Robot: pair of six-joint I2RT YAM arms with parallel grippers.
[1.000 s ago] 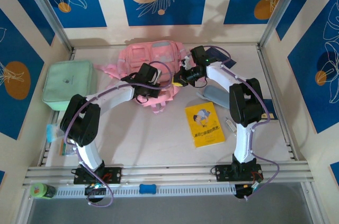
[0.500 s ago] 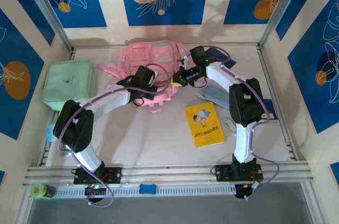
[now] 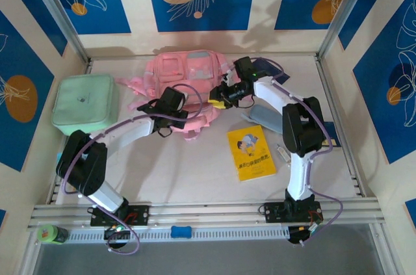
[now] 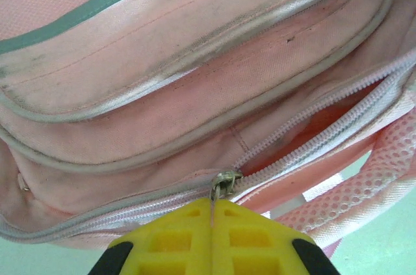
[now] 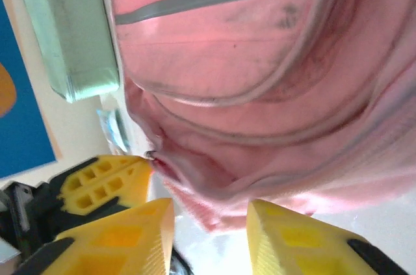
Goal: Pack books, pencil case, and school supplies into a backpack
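Observation:
The pink backpack (image 3: pixel 188 70) lies at the back of the table, its main zipper (image 4: pixel 325 122) partly open. My left gripper (image 3: pixel 187 114) (image 4: pixel 212 213) is shut on the metal zipper pull (image 4: pixel 225 185) at the bag's near edge. Just right of it, my right gripper (image 3: pixel 214 101) (image 5: pixel 211 223) is open, and a loose fold of the bag's pink fabric (image 5: pixel 214 197) hangs between its fingertips, unpinched. The yellow book (image 3: pixel 251 151) lies flat right of centre. The grey-blue pencil case (image 3: pixel 265 117) rests beside the right arm. The navy book (image 3: pixel 268 67) lies behind that arm.
A mint-green lidded box (image 3: pixel 84 103) (image 5: pixel 65 28) stands at the left, close to the bag. Small supplies (image 3: pixel 65 161) lie by the left wall, and a small metal item (image 3: pixel 283 153) sits right of the yellow book. Side walls close in the table.
My left gripper closed on the zipper pull and drew it leftward as the arm pulled back. My right gripper opened, letting go of the bag's fabric.

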